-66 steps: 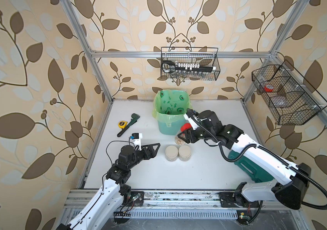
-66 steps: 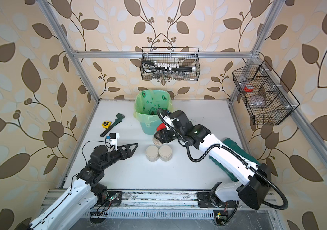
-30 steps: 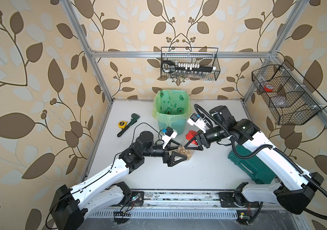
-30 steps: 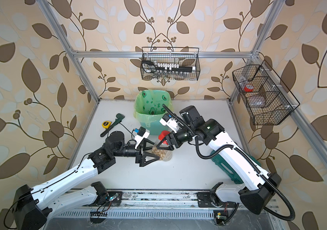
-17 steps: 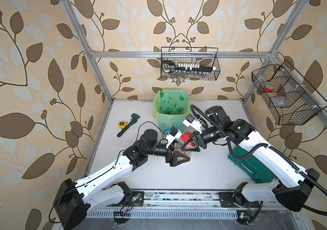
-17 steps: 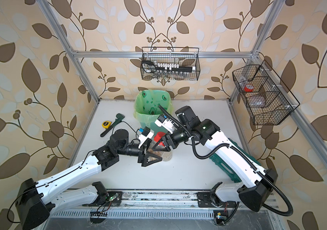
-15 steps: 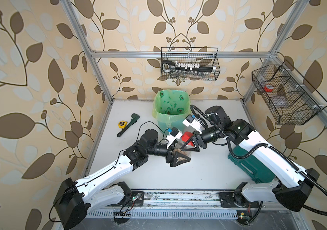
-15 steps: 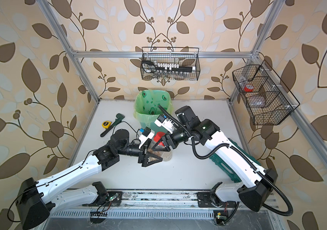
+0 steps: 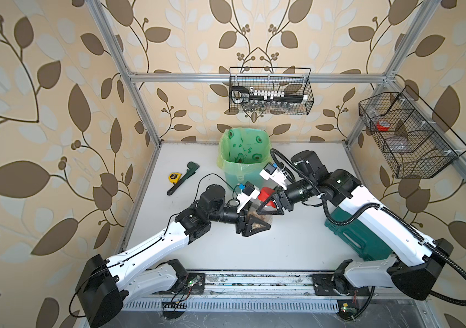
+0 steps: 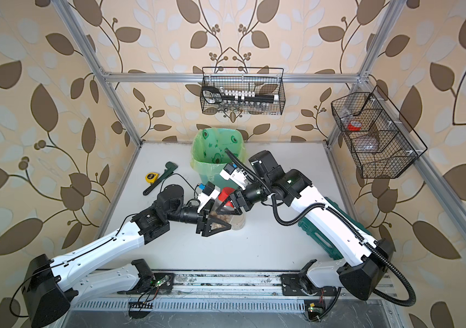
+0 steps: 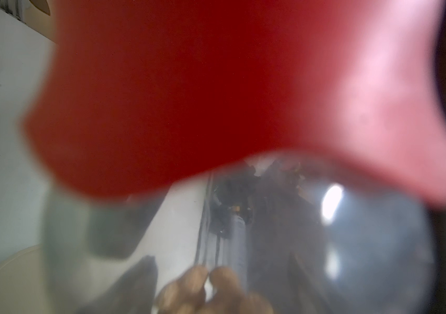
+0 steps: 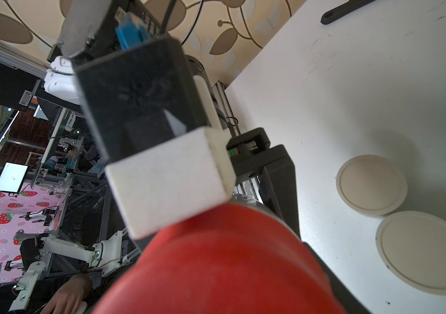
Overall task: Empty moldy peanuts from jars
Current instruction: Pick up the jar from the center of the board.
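Observation:
The tall glass jar (image 9: 263, 216) with its red lid (image 9: 264, 194) hangs tilted above the table's middle in both top views. My right gripper (image 9: 266, 200) is shut on the red lid (image 12: 216, 266). My left gripper (image 9: 256, 222) has its fingers on either side of the jar's glass body (image 11: 352, 244); whether they press on it is hidden. Moldy peanuts (image 9: 257, 225) show through the glass (image 11: 203, 291). Two short jars with beige lids (image 12: 371, 185) (image 12: 424, 251) stand on the table below, mostly hidden under the grippers in the top views.
The mint-green bin with green liner (image 9: 243, 153) stands just behind the grippers. A yellow tape measure (image 9: 173, 177) and a dark wrench (image 9: 183, 179) lie at the back left. A green case (image 9: 351, 235) lies under my right arm. Wire baskets (image 9: 270, 91) (image 9: 405, 133) hang on the walls.
My right gripper has lifted the red-lidded jar, and my left gripper has moved right to bring its wide jaws around it. The left jaws have since narrowed around the glass body.

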You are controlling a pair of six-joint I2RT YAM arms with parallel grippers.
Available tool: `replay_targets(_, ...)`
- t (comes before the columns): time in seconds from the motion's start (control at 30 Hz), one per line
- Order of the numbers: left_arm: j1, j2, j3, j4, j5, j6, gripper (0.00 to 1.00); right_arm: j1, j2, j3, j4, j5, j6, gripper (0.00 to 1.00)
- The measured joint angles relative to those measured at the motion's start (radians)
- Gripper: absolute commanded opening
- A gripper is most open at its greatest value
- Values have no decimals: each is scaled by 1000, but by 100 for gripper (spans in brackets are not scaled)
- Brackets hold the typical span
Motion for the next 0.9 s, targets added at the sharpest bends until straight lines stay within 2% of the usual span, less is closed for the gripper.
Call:
replay_targets(0.03, 0, -5, 0, 0, -6, -1, 61, 0, -1, 0, 4, 0, 0, 56)
replay_targets(0.07, 0, -9, 0, 0, -10, -3, 74, 0, -2, 0, 8, -2, 2, 56)
replay_targets(0.1, 0, -11, 0, 0, -13, -3, 94, 0, -4, 0, 12, -2, 3, 56)
replay_targets(0.13, 0, -14, 0, 3, -16, -2, 99, 1, -5, 0, 15, -3, 7, 56)
replay_targets(0.47, 0, -58, 0, 40, -53, -19, 99, -14, -39, -10, 75, -11, 55, 55)
replay_targets(0.7, 0, -66, -3, 49, -70, -25, 81, -19, -42, -14, 93, -21, 68, 55)
replay_targets(0.83, 0, -66, -4, 48, -83, -23, 93, -16, -41, -14, 93, -25, 68, 56)
replay_targets(0.9, 0, -65, -4, 48, -84, -24, 95, -11, -41, -14, 93, -26, 68, 56)
